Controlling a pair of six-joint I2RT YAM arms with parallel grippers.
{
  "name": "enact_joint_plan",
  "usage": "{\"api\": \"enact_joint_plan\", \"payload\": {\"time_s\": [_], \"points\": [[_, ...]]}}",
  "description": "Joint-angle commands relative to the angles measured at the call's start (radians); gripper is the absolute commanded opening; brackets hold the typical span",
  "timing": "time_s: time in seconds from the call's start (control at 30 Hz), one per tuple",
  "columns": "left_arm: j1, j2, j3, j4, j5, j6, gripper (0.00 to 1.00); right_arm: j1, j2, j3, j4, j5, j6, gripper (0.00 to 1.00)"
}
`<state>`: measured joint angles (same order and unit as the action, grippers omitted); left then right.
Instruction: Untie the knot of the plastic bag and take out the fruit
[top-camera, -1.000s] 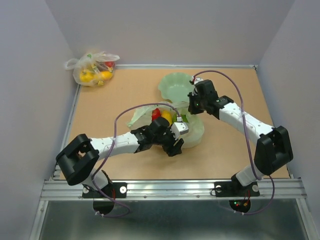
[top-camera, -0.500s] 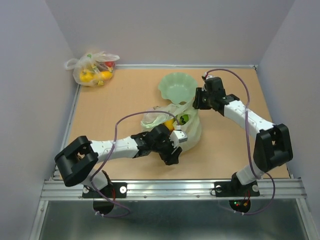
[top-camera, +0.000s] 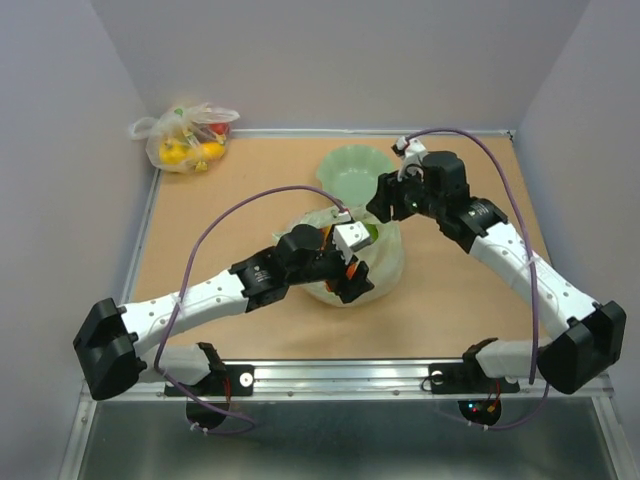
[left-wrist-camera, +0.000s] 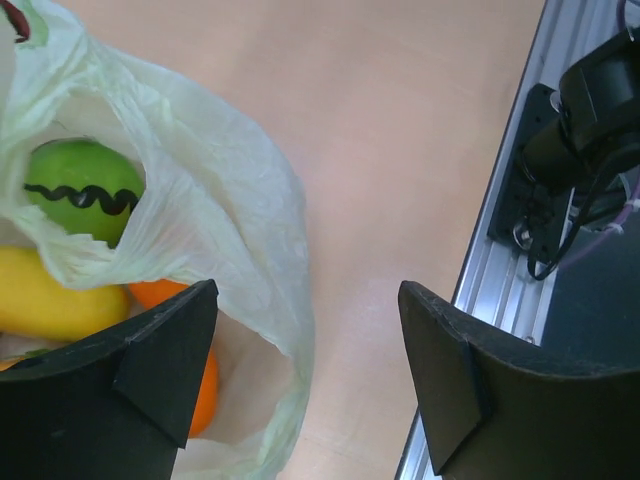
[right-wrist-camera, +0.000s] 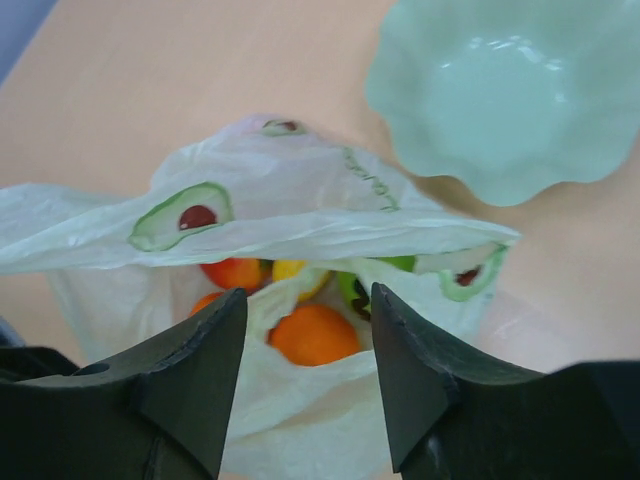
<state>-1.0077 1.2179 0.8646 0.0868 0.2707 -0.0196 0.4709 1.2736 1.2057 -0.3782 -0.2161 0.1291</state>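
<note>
The pale green plastic bag sits mid-table with its mouth gaping; the knot does not show in any view. Inside lies the fruit: an orange one, a red-orange one, a yellow one and a green one with a dark wavy mark. My left gripper hangs over the bag's near side, open, with the bag's loose edge below its fingers, ungripped. My right gripper stands open above the bag's far rim, holding nothing.
A pale green scalloped bowl stands just behind the bag, also in the right wrist view. A clear whitish bag with yellow and red items lies at the back left corner. A metal rail runs along the near edge.
My right gripper went from shut to open, letting go of the bag's film. My left gripper opened wider and rose over the bag. The stretched bag settled into a rounder heap.
</note>
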Motion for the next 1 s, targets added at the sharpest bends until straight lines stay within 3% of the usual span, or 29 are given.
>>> {"api": "enact_joint_plan", "payload": {"time_s": [0.0, 0.1, 0.27, 0.37, 0.43, 0.53, 0.77, 0.83, 0.97], "points": [[0.009, -0.050, -0.001, 0.053, -0.102, -0.046, 0.82, 0.086, 0.056, -0.004, -0.022, -0.109, -0.005, 0.56], [0.033, -0.087, -0.039, 0.090, -0.186, -0.091, 0.81, 0.124, 0.081, -0.087, -0.010, -0.094, 0.046, 0.49], [0.069, -0.113, -0.125, 0.090, -0.459, -0.218, 0.81, 0.143, -0.012, -0.282, -0.022, 0.058, 0.209, 0.36], [0.081, -0.112, -0.159, 0.035, -0.626, -0.288, 0.81, 0.143, -0.072, -0.369, -0.077, 0.142, 0.297, 0.35], [0.087, -0.118, -0.171, 0.018, -0.666, -0.319, 0.81, 0.143, -0.101, -0.409, -0.100, 0.205, 0.354, 0.33], [0.095, -0.127, -0.211, 0.019, -0.686, -0.353, 0.81, 0.141, -0.149, -0.510, -0.113, 0.305, 0.504, 0.24], [0.106, -0.109, -0.254, 0.031, -0.657, -0.361, 0.81, 0.141, -0.105, -0.581, -0.113, 0.340, 0.537, 0.23], [0.106, -0.113, -0.257, 0.040, -0.642, -0.350, 0.81, 0.141, -0.123, -0.565, -0.111, 0.330, 0.503, 0.25], [0.106, -0.135, -0.269, 0.070, -0.602, -0.322, 0.81, 0.143, -0.203, -0.422, -0.136, 0.293, 0.316, 0.38]]}}
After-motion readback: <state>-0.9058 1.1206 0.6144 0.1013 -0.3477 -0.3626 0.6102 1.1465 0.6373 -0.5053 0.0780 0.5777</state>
